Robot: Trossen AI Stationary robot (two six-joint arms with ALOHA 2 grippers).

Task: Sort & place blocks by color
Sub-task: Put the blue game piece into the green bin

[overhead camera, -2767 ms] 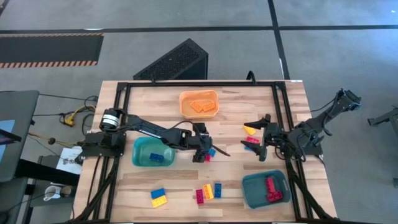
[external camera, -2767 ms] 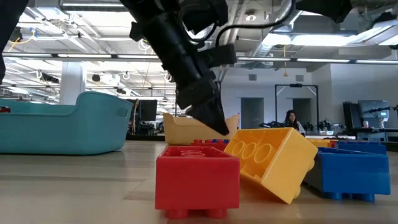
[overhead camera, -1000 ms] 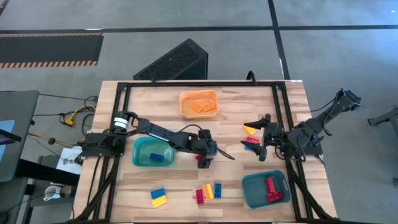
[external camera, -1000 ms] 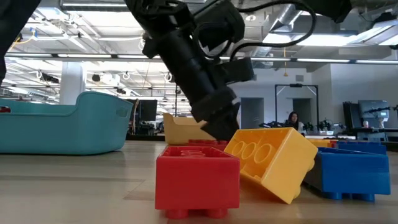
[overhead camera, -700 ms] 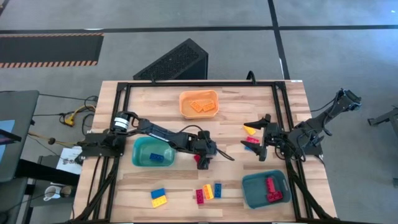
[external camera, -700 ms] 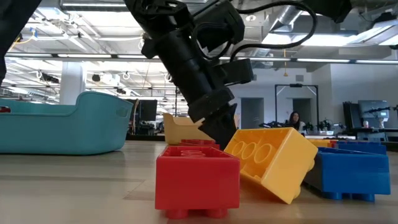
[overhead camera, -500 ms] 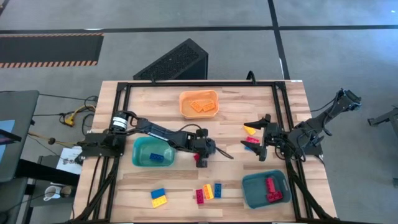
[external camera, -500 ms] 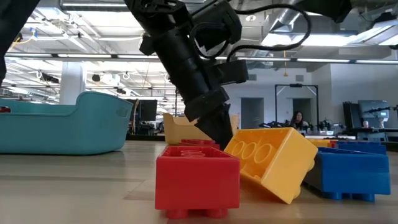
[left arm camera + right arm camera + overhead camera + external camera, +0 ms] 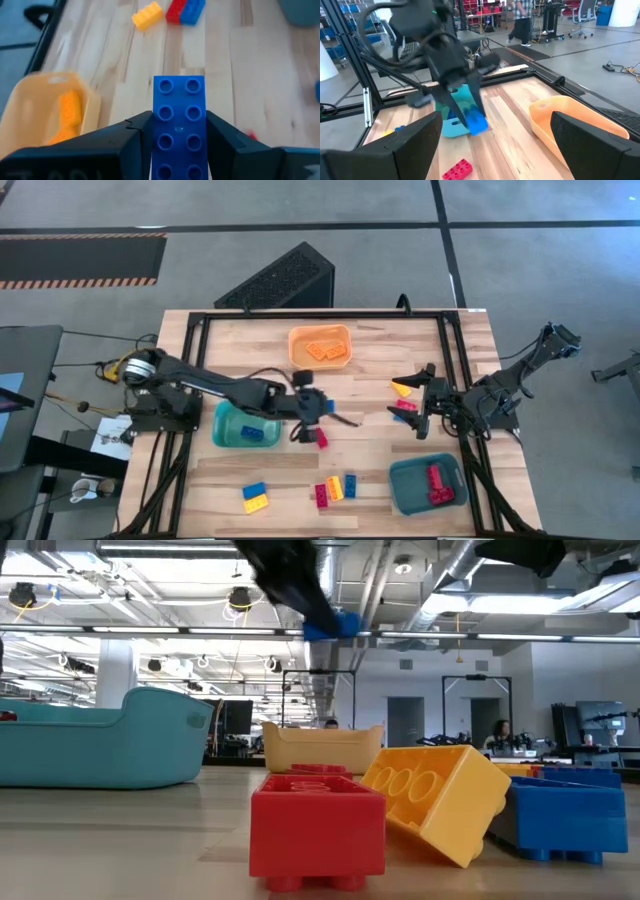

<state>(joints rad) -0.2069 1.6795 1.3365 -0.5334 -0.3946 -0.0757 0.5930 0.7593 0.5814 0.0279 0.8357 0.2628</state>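
Left claw point(image 9: 178, 131): closed on the long sides of a blue block point(image 9: 178, 120), lifted above the tabletop point(image 9: 400, 360) near the teal bin point(image 9: 228, 427).
Right claw point(image 9: 418, 402): fully open, empty, waiting by scattered blocks.
Handling: light, rigid, smooth plastic; flat side walls grip best.

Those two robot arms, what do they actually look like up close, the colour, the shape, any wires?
Both are black, slim, jointed arms. The left arm has a round silvery part near its base and a thin black cable looping past its tool. The right arm's tool ends in two broad, flat black fingers. I see faint light lettering on the left arm's fingers.
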